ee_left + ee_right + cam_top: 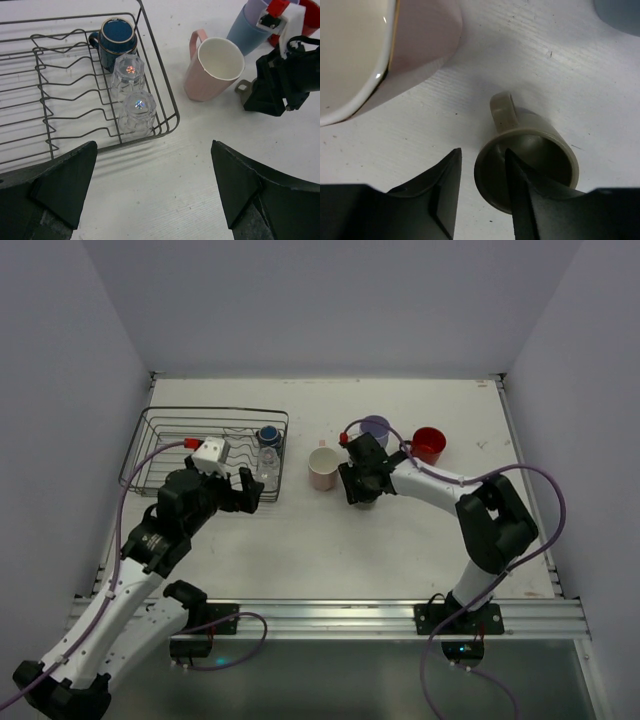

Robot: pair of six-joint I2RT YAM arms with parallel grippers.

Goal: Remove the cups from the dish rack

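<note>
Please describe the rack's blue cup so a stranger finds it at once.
Find the black wire dish rack on the left of the table. In its far right corner stands the blue cup, dark and handled, beside two clear glasses.

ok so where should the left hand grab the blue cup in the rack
Take the blue cup by its body from straight above, one finger on each outer side. It stands upside down in a corner of the dish rack; two clear glasses crowd one side and the rack's walls are close, so a sideways grip probably won't fit.
</note>
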